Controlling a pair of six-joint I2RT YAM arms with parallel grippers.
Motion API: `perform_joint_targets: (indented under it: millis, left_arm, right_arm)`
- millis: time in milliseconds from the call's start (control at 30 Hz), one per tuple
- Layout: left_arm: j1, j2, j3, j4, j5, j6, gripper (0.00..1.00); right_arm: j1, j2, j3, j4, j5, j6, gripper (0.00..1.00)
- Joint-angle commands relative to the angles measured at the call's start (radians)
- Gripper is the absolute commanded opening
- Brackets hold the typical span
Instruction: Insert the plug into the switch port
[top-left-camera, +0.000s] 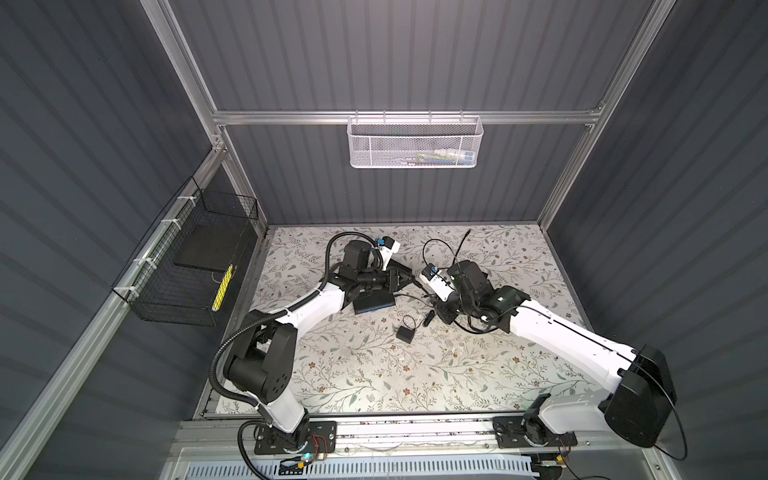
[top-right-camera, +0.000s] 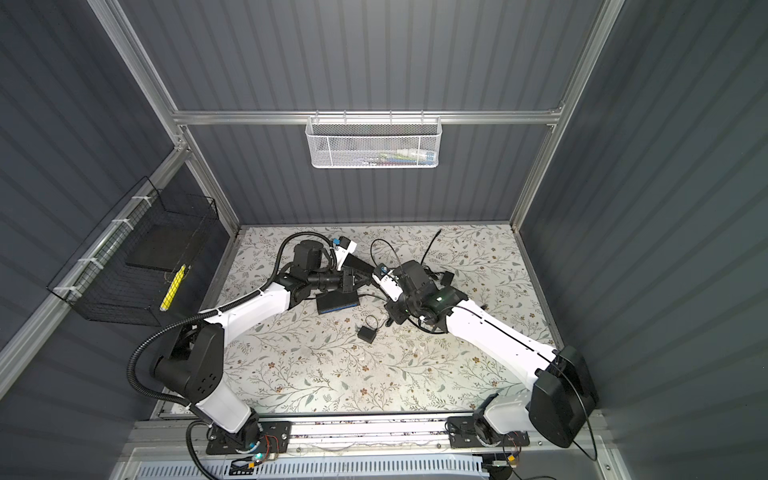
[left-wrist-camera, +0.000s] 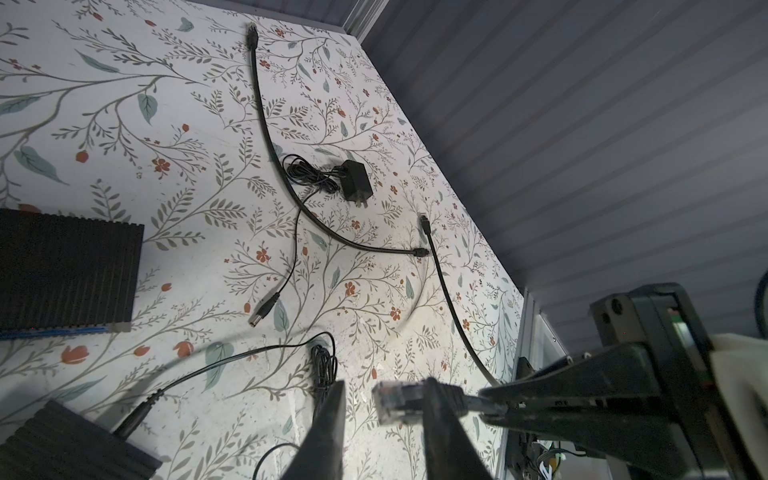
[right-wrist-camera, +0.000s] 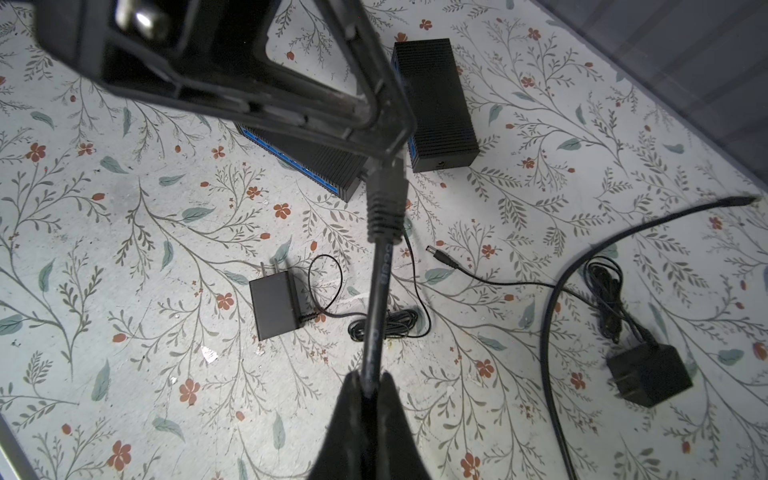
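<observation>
Our right claw (right-wrist-camera: 368, 380) clamps the cable (right-wrist-camera: 380, 282); our left claw (left-wrist-camera: 384, 388) gapes around its plug (left-wrist-camera: 388, 401), switch box (top-left-camera: 374, 305) at eight o'clock.

I see left gripper (top-left-camera: 405, 277) and right gripper (top-left-camera: 438, 305) close together, cable (top-left-camera: 417, 284) between; blue-faced box (top-left-camera: 374, 306) at left gripper's 7 o'clock, adapter (top-left-camera: 405, 333) at 6.

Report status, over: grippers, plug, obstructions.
Left gripper open astride plug. Right gripper shut on cable. Plug not yet in switch. Loose power leads lie nearby.
</observation>
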Motion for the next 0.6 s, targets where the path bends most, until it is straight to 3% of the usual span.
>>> perform_joint_targets:
  millis: [0,567]
  left_arm:
    - [-0.008,0.018,0.020,0.020,0.035,-0.017,0.30]
    - [-0.008,0.027,0.019,0.048,0.063,-0.043,0.21]
  right_arm:
    - [0.023,-0.002,-0.003,0.032,0.044,-0.022,0.00]
    - [0.078,0.038,-0.024,0.100,0.186,-0.031,0.00]
